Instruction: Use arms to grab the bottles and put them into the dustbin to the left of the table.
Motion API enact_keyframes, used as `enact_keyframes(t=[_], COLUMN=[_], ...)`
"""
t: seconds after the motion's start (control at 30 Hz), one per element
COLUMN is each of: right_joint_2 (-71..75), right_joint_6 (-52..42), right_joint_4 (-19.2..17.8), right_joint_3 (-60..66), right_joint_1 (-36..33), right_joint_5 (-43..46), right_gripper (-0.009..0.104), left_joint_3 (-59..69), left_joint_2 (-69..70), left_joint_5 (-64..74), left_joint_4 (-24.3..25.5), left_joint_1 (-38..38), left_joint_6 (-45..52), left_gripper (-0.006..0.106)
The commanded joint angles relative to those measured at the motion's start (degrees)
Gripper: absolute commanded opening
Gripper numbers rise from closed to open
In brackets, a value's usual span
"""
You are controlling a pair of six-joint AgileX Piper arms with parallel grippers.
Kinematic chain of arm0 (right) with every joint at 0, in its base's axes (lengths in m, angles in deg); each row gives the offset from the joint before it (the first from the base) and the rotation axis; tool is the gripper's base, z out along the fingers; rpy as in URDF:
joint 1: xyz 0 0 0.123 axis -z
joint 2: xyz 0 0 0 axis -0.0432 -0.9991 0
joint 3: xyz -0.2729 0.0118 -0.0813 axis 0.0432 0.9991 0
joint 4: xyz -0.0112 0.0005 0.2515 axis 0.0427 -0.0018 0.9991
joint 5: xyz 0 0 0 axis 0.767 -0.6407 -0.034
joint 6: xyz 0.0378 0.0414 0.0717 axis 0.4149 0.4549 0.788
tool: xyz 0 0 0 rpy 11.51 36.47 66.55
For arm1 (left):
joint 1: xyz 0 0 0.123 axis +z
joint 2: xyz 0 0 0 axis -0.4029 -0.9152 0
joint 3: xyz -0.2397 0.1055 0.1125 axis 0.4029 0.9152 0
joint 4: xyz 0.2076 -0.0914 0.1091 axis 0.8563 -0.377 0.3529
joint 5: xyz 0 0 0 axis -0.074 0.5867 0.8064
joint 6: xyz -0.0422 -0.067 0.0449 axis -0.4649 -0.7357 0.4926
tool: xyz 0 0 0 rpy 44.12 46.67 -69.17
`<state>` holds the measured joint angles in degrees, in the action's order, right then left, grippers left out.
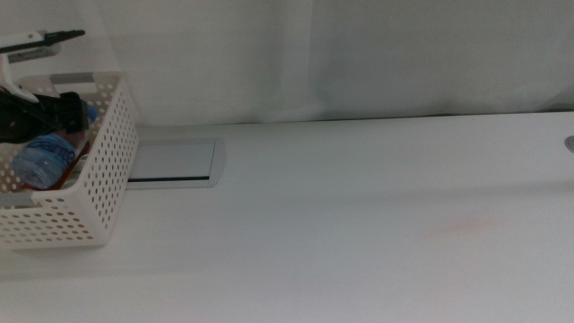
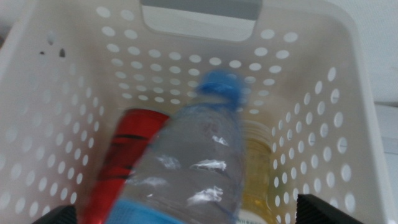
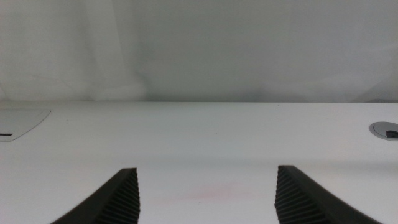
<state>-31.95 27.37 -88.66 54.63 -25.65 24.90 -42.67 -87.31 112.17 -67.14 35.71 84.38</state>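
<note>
Last bottle over the dustbin [image 1: 99, 179]

My left gripper [image 2: 186, 214], jaws spread wide, probably just releasing the water bottle [image 2: 186, 168] between them, above the can [image 2: 121, 155]; my right gripper [image 3: 205, 193] waits open.

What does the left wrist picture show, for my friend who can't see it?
A clear water bottle with a blue cap fills the middle of the picture, over the inside of a white basket with holes in its sides. A red can and an orange juice bottle lie under it.
</note>
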Motion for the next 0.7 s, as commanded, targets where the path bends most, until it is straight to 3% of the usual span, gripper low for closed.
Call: enact_keyframes(t=[0.0,0.17,0.67], right_joint_2=[0.3,0.3,0.3], right_joint_6=[-0.2,-0.2,-0.2], right_joint_4=[-0.2,-0.2,-0.2], right_joint_3=[0.4,0.4,0.4], right_joint_1=[0.4,0.4,0.4], right_joint_5=[0.2,0.2,0.3], right_gripper=[0.062,0.062,0.062], left_joint_3=[-0.4,-0.4,1.6], left_joint_2=[0.0,0.0,27.1], left_joint_5=[-0.9,-1.2,4.0], left_joint_4=[-0.8,-0.8,-2.3], left_joint_1=[0.0,0.0,-4.3], left_joint_6=[-0.7,-0.7,4.5], left_gripper=[0.093,0.093,0.089])
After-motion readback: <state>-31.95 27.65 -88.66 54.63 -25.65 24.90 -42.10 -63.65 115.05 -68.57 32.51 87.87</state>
